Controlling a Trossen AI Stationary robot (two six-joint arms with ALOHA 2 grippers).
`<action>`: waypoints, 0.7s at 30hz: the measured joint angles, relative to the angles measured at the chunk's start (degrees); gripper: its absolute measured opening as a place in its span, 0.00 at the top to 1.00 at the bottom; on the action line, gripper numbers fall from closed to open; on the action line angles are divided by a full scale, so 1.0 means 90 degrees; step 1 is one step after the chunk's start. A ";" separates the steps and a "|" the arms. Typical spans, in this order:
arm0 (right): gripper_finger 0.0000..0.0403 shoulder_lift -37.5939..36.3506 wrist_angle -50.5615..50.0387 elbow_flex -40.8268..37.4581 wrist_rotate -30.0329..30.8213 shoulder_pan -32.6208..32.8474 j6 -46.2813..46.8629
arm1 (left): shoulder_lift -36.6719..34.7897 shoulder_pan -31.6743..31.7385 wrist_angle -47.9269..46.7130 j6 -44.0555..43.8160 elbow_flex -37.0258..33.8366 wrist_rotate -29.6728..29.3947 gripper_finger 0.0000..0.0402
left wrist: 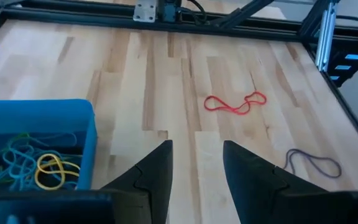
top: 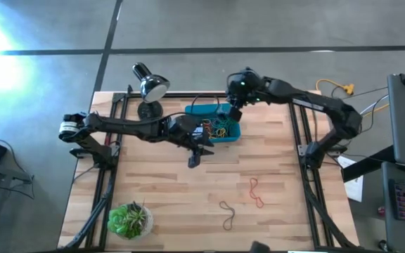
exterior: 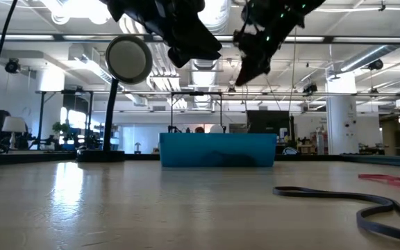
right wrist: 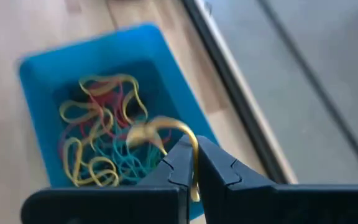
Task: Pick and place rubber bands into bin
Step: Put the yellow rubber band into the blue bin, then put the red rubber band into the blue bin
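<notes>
The teal-blue bin (top: pixel 195 110) stands at the table's far middle, with a tangle of yellow, green, red and orange rubber bands (right wrist: pixel 101 140) lying in it. My right gripper (right wrist: pixel 194 163) hovers above the bin's far right part (top: pixel 235 111), shut on a tan rubber band (right wrist: pixel 166 126). My left gripper (left wrist: pixel 196 152) is open and holds nothing; it hovers just near of the bin (top: pixel 195 158). A red band (top: pixel 256 191) and a dark band (top: pixel 228 213) lie flat on the table nearer the front. My right gripper pinches the tan rubber band between its two fingertips (right wrist: pixel 195 149), coming from above and pointing down. The band is lifted clear. Its free loop (right wrist: pixel 148 129) curls out from the fingertips over the bin's contents.
A desk lamp (top: pixel 150 88) stands left of the bin at the far edge. A potted plant (top: pixel 130 219) sits at the near left corner. Dark frame rails (top: pixel 304 140) run along the table's sides. Bare wood lies between the bin and the two loose bands.
</notes>
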 joint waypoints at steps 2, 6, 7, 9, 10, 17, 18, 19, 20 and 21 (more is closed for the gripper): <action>0.98 0.0332 -0.0045 0.0000 -0.0090 -0.0143 0.0007 | 0.0000 -0.0020 -0.0010 -0.0061 0.0000 0.0001 0.69; 0.97 0.0886 -0.0226 0.0000 -0.0368 -0.0353 -0.0028 | 0.0000 -0.0044 -0.0181 -0.0197 -0.0002 0.0002 0.69; 0.96 0.0992 -0.0254 -0.0001 -0.0632 -0.0403 -0.0063 | 0.0000 -0.0050 -0.0181 -0.0201 -0.0005 0.0002 0.69; 0.93 0.1142 -0.0252 -0.0002 -0.1158 -0.0483 -0.0071 | 0.0000 -0.0057 -0.0178 -0.0222 -0.0012 0.0000 0.69; 0.91 0.1194 -0.0250 -0.0002 -0.1345 -0.0512 -0.0070 | 0.0000 -0.0057 -0.0174 -0.0282 -0.0012 0.0002 0.69; 0.72 0.1082 -0.0261 -0.0002 -0.1546 -0.0545 -0.0075 | 0.0000 -0.0057 -0.0173 -0.0350 -0.0015 -0.0010 0.69; 0.70 0.1019 -0.0291 -0.0002 -0.1604 -0.0544 -0.0112 | 0.0000 -0.0057 -0.0171 -0.0334 -0.0017 -0.0010 0.69; 0.68 0.0939 -0.0371 -0.0001 -0.1674 -0.0542 -0.0166 | 0.0000 -0.0057 -0.0173 -0.0319 -0.0019 -0.0012 0.69; 0.66 0.0856 -0.0536 0.0000 -0.1790 -0.0542 -0.0243 | 0.0000 -0.0057 -0.0171 -0.0305 -0.0021 -0.0015 0.69; 0.65 0.0766 -0.0770 0.0000 -0.1940 -0.0539 -0.0340 | 0.0000 -0.0057 -0.0171 -0.0303 -0.0024 -0.0019 0.69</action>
